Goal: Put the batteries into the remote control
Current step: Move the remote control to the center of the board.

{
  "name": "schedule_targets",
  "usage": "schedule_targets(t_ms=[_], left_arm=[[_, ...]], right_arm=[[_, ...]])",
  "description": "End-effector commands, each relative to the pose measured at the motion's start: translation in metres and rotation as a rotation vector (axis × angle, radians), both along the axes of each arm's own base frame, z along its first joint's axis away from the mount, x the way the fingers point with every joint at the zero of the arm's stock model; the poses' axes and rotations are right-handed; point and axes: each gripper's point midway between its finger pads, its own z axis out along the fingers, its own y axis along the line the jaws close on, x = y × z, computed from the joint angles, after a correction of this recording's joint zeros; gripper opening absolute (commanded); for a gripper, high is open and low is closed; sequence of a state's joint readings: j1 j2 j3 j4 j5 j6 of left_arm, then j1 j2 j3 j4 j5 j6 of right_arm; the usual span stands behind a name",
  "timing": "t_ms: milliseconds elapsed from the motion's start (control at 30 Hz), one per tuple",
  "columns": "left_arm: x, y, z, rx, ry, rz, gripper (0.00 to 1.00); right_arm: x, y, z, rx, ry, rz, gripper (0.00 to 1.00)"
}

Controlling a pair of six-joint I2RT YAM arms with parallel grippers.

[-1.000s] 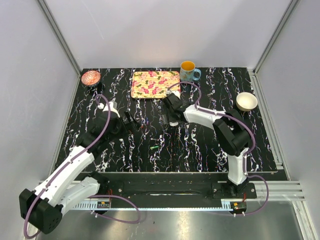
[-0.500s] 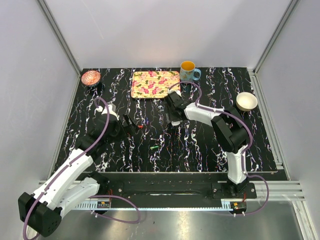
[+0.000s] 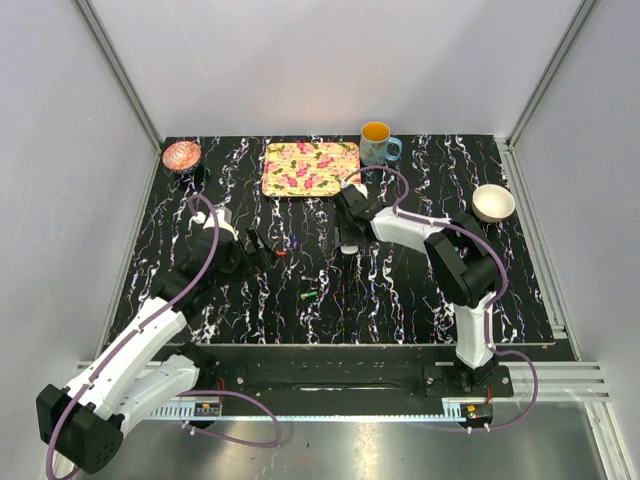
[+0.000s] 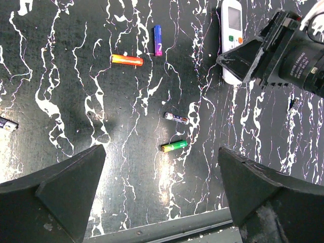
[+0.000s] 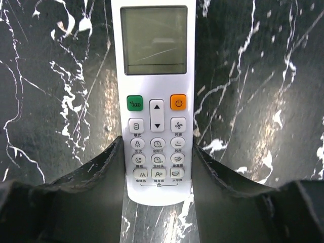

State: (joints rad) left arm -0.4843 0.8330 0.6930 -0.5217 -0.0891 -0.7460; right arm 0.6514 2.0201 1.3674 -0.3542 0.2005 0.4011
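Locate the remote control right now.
The remote control lies face up mid-table, its button end between the fingers of the right gripper. In the top view it sits just on the near side of the floral tray.

The remote control (image 4: 232, 25) is partly hidden by the right gripper (image 5: 158, 162); a dark cylinder (image 4: 6, 123) is cut off leftward.

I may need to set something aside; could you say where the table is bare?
Bare: the table right of the right arm, from the white bowl to the near edge. Crowded: the middle, with batteries between the left gripper and the remote control.
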Motion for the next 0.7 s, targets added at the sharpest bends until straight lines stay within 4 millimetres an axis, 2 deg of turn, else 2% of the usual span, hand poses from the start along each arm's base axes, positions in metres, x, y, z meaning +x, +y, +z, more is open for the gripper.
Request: schedule_targets(t_ms=[0,33,67,133,300,533,567,667], left_arm=[[0.008,0.000,0.004,-0.001,-0.040,0.013,0.99],[0.008,-0.001,0.005,-0.001,-0.041,0.012,0.99],[0.009,0.000,0.004,-0.002,-0.042,0.013,0.99],[0.008,0.000,0.004,0.000,-0.043,0.014,0.99],[0.007,0.001,0.003,0.001,-0.043,0.013,0.99],[0.006,0.002,0.002,0.001,-0.044,0.016,0.99],[0.006,0.001,0.002,0.000,-0.045,0.015,0.99],[0.007,0.000,-0.001,0.000,-0.038,0.010,0.99]], right_arm=[[-0.024,0.002,0.013,0.112,0.059,-0.126,0.12],[-0.030,0.007,0.018,0.142,0.062,-0.165,0.02],[-0.033,0.007,0.019,0.145,0.060,-0.187,0.00],[-0.049,0.014,0.017,0.151,0.083,-0.218,0.00],[-0.070,0.024,0.009,0.082,0.088,-0.231,0.00],[-0.112,0.028,-0.010,0.001,0.141,-0.234,0.00],[-0.116,0.030,-0.012,0.001,0.148,-0.230,0.01],[-0.126,0.033,-0.017,-0.009,0.163,-0.212,0.21]])
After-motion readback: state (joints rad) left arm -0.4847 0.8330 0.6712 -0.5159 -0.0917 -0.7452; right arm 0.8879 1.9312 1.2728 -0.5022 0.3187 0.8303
